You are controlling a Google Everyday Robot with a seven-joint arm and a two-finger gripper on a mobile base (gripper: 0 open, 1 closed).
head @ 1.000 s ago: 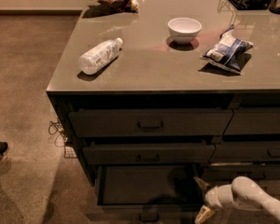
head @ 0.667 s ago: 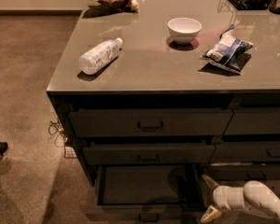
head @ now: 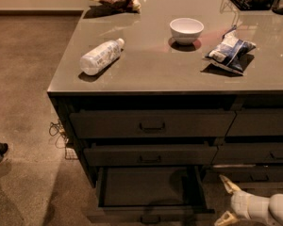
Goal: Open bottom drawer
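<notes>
Rightward went my gripper [head: 226,201], fingers spread, beside the open bottom drawer [head: 148,188]. I found the bottle [head: 100,56] label illegible.

We see the dark grey-brown bottom drawer [head: 151,190] with its black handle [head: 150,219], a grey surface [head: 151,74] bearing a white bowl [head: 186,30], a whitish bottle [head: 100,57] and a blue-and-white bag [head: 230,51], and the white, cream-tipped gripper [head: 227,201] low right beside that drawer

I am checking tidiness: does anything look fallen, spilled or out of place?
The pale plastic bottle lies on its side on the grey countertop. The dark bottom drawer stands open; the white gripper is right of it.
</notes>
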